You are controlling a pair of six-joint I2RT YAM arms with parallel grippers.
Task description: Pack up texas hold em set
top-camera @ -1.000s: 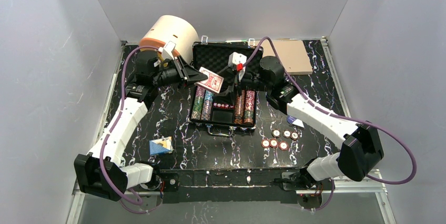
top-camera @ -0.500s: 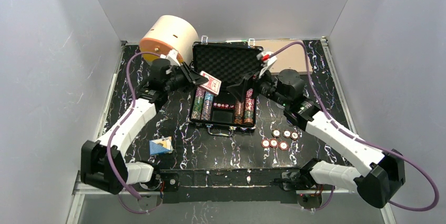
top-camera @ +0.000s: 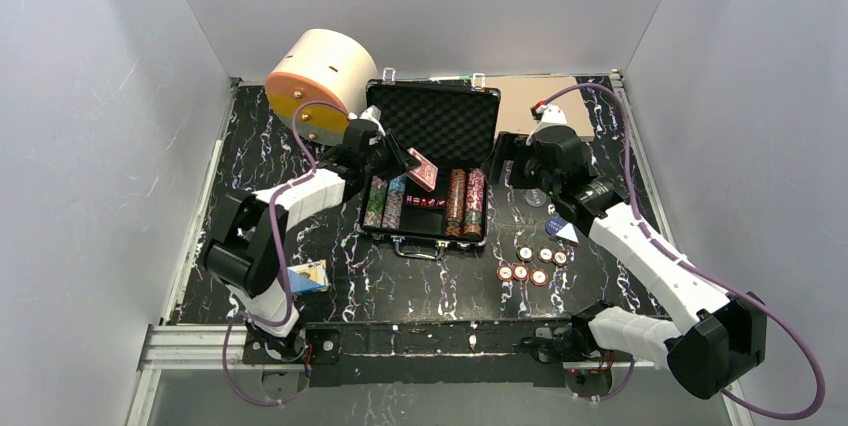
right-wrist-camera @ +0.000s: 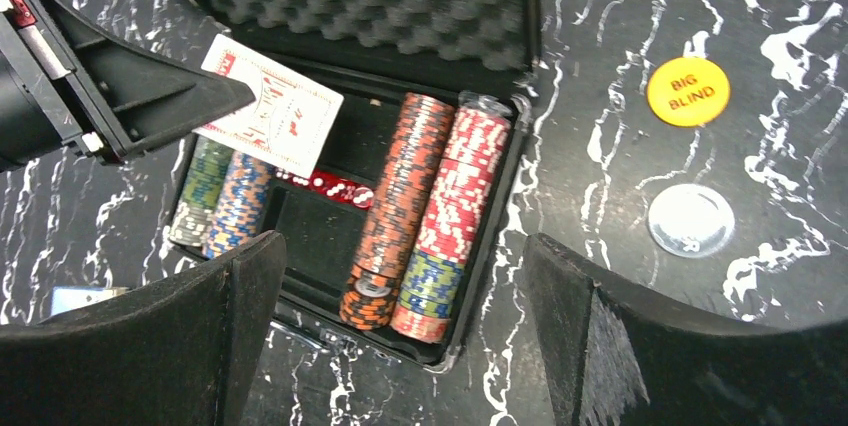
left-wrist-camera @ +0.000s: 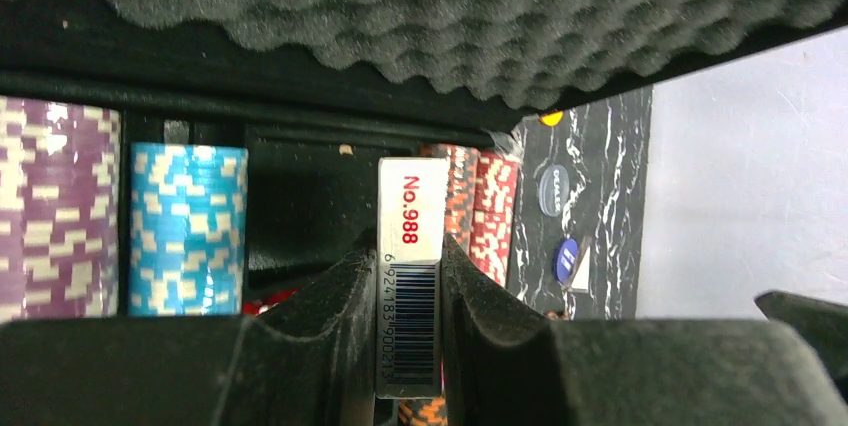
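Observation:
The black briefcase [top-camera: 440,118] lies open mid-table, foam lid up, with rows of striped chips [top-camera: 465,201] on both sides. My left gripper [top-camera: 408,162] is shut on the red card deck [top-camera: 423,171], held edge-on over the case's empty middle slot [left-wrist-camera: 305,211]. The deck's barcode end [left-wrist-camera: 410,276] sits between the left fingers. Red dice [right-wrist-camera: 335,186] lie in the case. My right gripper [top-camera: 505,158] stands open and holds nothing, just right of the case. Loose chips [top-camera: 530,264], a blue deck [top-camera: 305,276] and round buttons [right-wrist-camera: 690,91] lie on the table.
A big cream cylinder [top-camera: 318,76] stands at the back left, close behind my left wrist. A flat tan board [top-camera: 545,101] lies at the back right. A clear round button [right-wrist-camera: 690,219] and a blue one [top-camera: 560,229] lie near my right arm.
My left gripper has carried the red deck to the right and down over the case. My right arm has pulled back to the right, out from over the case, still open.

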